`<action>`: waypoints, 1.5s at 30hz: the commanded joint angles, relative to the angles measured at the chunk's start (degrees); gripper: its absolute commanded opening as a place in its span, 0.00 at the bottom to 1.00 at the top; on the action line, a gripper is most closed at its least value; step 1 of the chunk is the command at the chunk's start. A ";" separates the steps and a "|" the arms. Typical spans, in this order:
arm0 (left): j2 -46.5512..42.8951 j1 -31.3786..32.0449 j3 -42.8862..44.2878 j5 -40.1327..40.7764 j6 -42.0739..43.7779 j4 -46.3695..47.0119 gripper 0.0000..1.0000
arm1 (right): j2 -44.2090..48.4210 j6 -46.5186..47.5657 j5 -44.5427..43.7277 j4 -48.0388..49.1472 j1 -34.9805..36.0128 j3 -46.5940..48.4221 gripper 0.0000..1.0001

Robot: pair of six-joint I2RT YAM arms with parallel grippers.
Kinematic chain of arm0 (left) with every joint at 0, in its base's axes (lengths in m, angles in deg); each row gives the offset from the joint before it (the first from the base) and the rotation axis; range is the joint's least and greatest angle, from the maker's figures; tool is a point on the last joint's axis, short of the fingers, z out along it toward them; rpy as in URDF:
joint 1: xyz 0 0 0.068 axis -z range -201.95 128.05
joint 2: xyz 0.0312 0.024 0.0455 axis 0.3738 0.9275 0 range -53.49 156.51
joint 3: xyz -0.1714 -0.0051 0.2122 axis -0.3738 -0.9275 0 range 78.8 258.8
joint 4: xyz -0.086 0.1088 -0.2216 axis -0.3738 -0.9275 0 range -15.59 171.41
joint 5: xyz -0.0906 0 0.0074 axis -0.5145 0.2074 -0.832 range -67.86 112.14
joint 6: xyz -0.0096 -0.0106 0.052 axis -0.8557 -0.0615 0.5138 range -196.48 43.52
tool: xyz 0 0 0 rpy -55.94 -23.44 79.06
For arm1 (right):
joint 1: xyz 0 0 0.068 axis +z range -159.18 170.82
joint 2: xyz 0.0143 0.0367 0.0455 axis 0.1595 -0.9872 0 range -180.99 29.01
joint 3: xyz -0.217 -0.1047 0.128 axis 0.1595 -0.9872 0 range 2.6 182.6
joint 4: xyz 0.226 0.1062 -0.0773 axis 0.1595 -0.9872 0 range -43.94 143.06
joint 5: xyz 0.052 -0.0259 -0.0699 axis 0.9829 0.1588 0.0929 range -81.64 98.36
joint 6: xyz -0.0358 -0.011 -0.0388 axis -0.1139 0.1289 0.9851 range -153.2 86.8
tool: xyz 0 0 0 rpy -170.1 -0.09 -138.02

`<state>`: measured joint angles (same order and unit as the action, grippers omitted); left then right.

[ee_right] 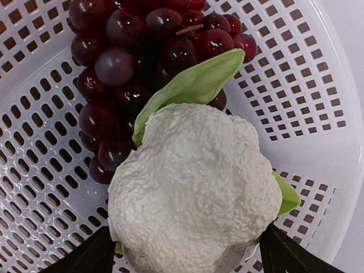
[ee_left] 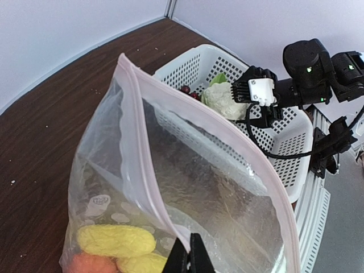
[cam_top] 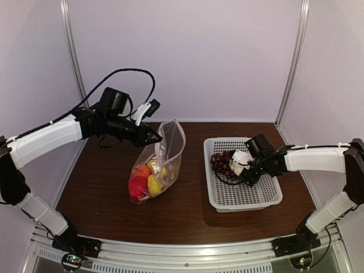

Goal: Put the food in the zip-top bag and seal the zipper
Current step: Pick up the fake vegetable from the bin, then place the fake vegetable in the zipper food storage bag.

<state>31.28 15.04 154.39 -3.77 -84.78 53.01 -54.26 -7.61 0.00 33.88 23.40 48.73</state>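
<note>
Straddling the cauliflower (ee_right: pixel 193 187) in the basket (ee_right: pixel 51 187), right hand (ee_right: pixel 182 253) stands wide (left hand (ee_left: pixel 190 254) pinches the bag (ee_left: pixel 216 187)).

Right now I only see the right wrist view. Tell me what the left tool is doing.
Observer: The left tool is shut on the mouth edge of the zip-top bag, holding it upright.
Operator: Report the mouth.
Observer: The zipper is unsealed, and the two lips stand well apart.
Operator: List what's inside.
Observer: Yellow pieces, a red pepper and an orange fruit sit at the bottom.
</note>
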 commanded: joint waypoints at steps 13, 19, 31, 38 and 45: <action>-0.75 -0.61 -0.45 -0.18 -0.23 2.36 0.00 | 2.90 -1.67 -11.49 -0.43 0.40 0.65 0.69; -0.27 -0.69 -0.36 -0.47 -0.27 2.34 0.00 | 11.44 -1.16 -5.59 -7.14 -0.84 4.71 0.61; 2.23 -0.69 0.55 -4.02 -2.96 6.50 0.00 | 7.99 -9.69 30.30 -18.90 -2.26 33.05 0.53; 5.96 -0.69 3.94 -3.87 -7.74 7.59 0.00 | -3.50 -30.34 54.77 -11.73 -1.72 44.97 0.48; 5.93 -0.61 1.15 -2.75 -15.91 14.58 0.00 | -8.22 -44.85 60.54 1.49 -0.18 44.35 0.47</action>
<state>36.99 14.82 156.36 -6.83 -95.14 60.61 -61.80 -39.96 52.35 25.62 22.15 93.08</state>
